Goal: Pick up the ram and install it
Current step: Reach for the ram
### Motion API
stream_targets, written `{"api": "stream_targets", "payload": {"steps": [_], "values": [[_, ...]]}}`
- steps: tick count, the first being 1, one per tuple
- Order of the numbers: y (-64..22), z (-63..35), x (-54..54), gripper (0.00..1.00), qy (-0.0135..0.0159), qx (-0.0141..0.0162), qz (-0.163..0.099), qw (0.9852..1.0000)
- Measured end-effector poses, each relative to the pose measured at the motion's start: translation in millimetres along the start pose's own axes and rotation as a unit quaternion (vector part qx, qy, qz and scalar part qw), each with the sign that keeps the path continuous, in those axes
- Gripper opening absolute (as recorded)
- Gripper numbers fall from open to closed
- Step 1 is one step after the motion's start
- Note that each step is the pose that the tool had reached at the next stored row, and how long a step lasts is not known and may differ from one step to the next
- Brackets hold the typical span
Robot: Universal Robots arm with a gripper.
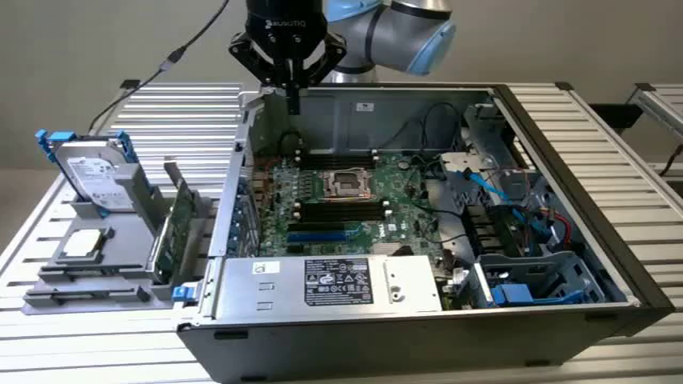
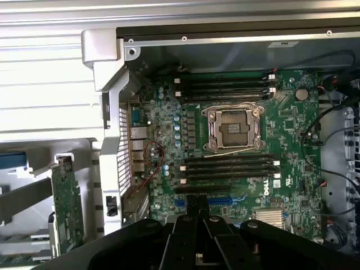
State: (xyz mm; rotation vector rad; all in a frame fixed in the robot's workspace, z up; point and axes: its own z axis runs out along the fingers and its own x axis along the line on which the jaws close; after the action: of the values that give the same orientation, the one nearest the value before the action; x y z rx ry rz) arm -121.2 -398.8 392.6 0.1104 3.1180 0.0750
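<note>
Gripper (image 2: 197, 200) pinched closed, body cropped.

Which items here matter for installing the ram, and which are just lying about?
Job: ram, standing in the grey stand; memory slots; gripper, shut, empty, above the case.
Lying about: hard drive; processor chip; power supply.
</note>
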Motion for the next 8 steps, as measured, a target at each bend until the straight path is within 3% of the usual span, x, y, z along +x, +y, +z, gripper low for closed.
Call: {"api": "stream_targets", "payload": {"steps": [8], "values": [[0.0,0.0,0.0,0.11,0.0000,0.0000,0.000,1.0000]]}}
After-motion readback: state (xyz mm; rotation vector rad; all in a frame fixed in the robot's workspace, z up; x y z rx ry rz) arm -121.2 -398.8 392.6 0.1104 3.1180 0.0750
